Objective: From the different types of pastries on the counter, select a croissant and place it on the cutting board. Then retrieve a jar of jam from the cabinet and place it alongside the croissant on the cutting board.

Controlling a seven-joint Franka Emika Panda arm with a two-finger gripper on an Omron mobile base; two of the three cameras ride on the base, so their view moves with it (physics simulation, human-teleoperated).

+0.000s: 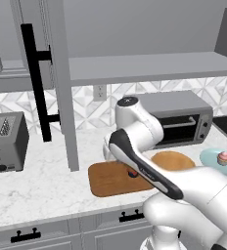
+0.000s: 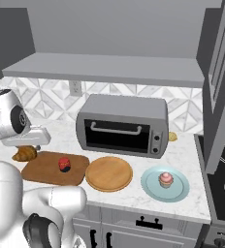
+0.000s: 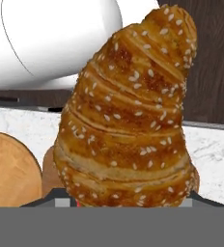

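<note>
The croissant hangs in the gripper at the far left end of the cutting board (image 2: 49, 170), held up off the board and the counter (image 2: 182, 155). Up close in the hand view, the sesame-flecked pastry stands right between the dark finger tips, which peek out on either side of its base. Those fingers are pinching it.

And look, the jar of jam (image 2: 64, 163) is already sitting on the board, just right of the croissant and apart from it. Beyond that lie the round wooden plate (image 2: 108, 173), the blue plate (image 2: 153, 186) with its cupcake (image 2: 166, 179), and the toaster oven (image 2: 121, 125) at the back. The cabinet (image 1: 61, 83) door swings open on the left.

My read: this is the croissant step, right at the board. With the pastry gripped, the next move calls for carrying it over the board and lowering it onto the wood before the release, without bumping that jar.
</note>
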